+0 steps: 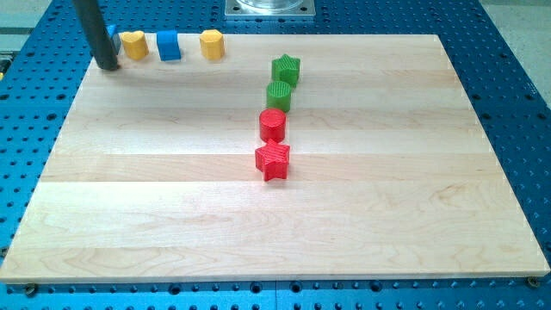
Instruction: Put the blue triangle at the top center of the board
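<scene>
My tip [107, 65] rests on the board [258, 224] at the view's top left corner. A small blue block [113, 34], probably the blue triangle, shows just to the right of the rod and is mostly hidden by it. Whether the rod touches it cannot be told. The tip is left of a yellow block [133, 44].
Along the top edge, right of the yellow block, stand a blue cube-like block [168, 45] and a yellow hexagon [212, 43]. Near the centre a column runs down: green star [286, 69], green block [278, 96], red cylinder [272, 125], red star [273, 160].
</scene>
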